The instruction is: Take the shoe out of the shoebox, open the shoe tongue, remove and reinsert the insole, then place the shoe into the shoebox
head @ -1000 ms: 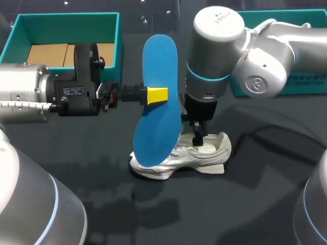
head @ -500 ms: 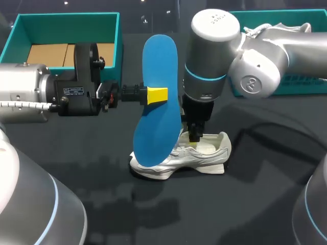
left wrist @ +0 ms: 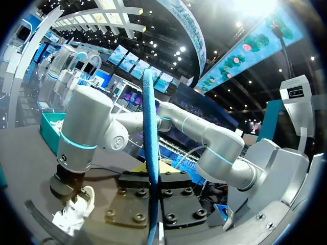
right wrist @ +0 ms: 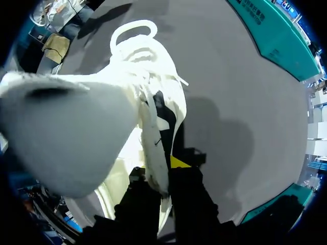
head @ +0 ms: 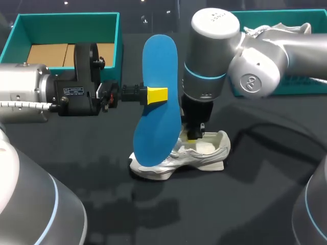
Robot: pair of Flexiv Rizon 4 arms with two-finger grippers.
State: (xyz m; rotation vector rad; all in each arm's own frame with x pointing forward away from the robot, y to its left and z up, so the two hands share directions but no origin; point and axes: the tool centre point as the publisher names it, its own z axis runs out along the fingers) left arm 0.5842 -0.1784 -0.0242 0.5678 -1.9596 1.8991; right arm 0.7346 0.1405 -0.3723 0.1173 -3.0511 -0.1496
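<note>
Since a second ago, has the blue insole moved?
No. The blue insole stays put beside the teal shoebox, clamped in the left pincer.

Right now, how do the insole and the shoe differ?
The insole is blue, flat, held upright in the air by the left gripper. The shoe is white, resting on the table, its upper pinched by the right gripper. Both are gripped.

insole (head: 158, 102): blue, matt, smooth, looks like foam. shoe (head: 204, 155): white cloth-like upper, slight sheen on the side panels, woven laces. shoebox (head: 61, 19): teal matt card, with a plain brown cardboard liner (head: 48, 53) inside. surface (head: 245, 204): black, matt. left arm (head: 20, 92) and right arm (head: 255, 61): glossy silver-grey shells. left gripper (head: 157, 95): matt black body, yellow plastic-looking tips.
</note>
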